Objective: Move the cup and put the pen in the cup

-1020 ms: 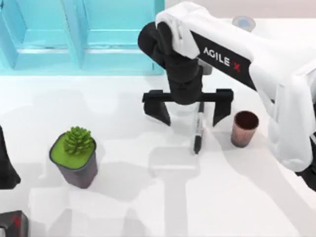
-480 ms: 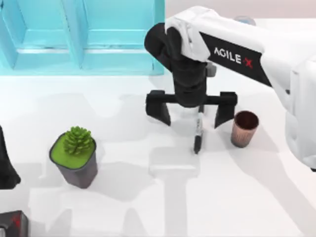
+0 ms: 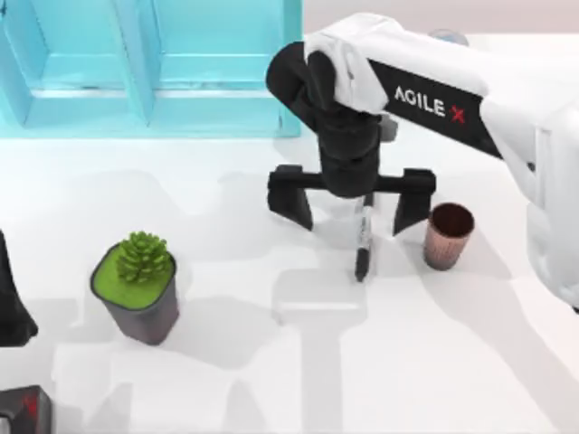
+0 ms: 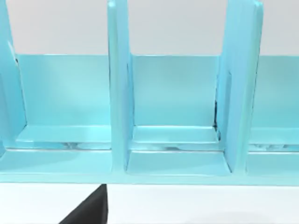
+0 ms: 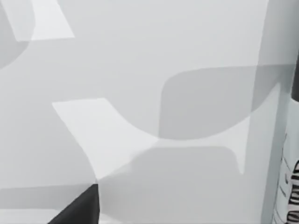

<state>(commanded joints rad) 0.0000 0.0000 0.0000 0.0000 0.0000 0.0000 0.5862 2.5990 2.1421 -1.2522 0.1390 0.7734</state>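
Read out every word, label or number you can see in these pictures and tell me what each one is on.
"AGILE X", white letters with a red X, on the black panel of the white right arm above the table.
Dark marks on the white-grey label band of the slim black pen lying on the table: too small to read.
Red mark on the black block at the table's left front corner: unreadable.

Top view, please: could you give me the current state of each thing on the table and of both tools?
pen: lying flat on the table, between the open fingers
cup: upright, empty, right of the pen
right tool: open, over the pen
left tool: parked at the left edge
succulent pot: upright, untouched
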